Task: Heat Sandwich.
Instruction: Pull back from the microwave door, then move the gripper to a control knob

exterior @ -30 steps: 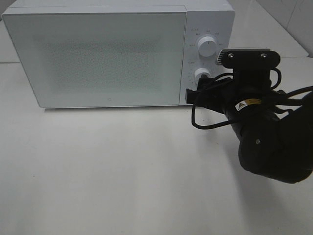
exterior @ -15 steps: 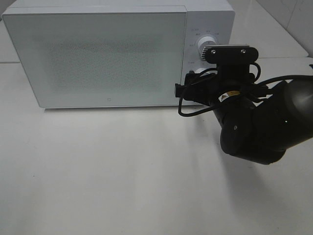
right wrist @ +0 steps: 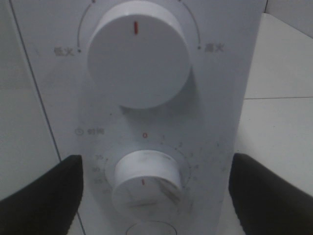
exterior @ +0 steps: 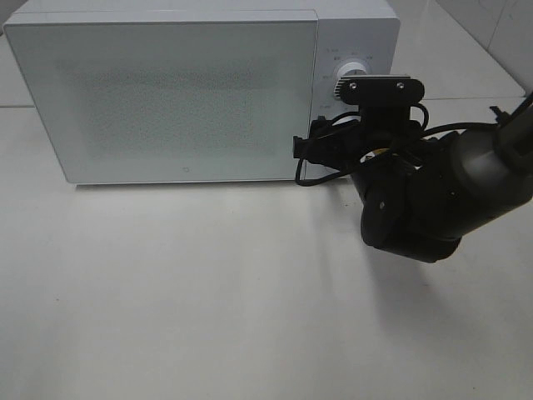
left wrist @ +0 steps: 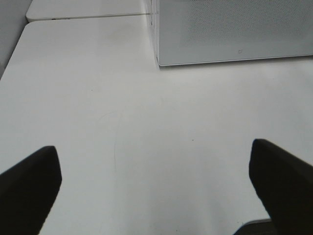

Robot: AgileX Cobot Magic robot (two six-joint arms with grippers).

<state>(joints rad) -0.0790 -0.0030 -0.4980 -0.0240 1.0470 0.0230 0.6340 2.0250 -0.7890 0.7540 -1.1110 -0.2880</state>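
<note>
The broad, matte white surface (exterior: pixel 166 292) carries one thing: a boxy white microwave oven (exterior: pixel 166 92) with smooth enamelled walls. Its wide, finely speckled frosted door (exterior: pixel 175 96) is shut. The sandwich shows in no view. Most likely it lies behind that door, though the frosting hides whatever is inside.

The bulky black right arm (exterior: pixel 416 200), glossy and trailing cables, reaches in from the right to the narrow control panel (right wrist: pixel 230 73) beside the door. The right claw (right wrist: pixel 154 193) stands wide open with nothing in it, its two dark fingers flanking the lower part of the panel without touching it. The left claw (left wrist: pixel 154 161) is also spread wide and empty, over bare surface, well apart from the controls.

The large round white upper knob (right wrist: pixel 138 58) is smooth plastic, its red mark pointing straight up. Below it sits the smaller white timer knob (right wrist: pixel 146 178), scuffed grey. It lies dead ahead of the right claw, between the fingers, its axis pointing out of the panel toward the claw. Its mark seems to sit at the red zero, so heating is probably not yet set. The right arm is plainly the nearer one to turn it.
</note>
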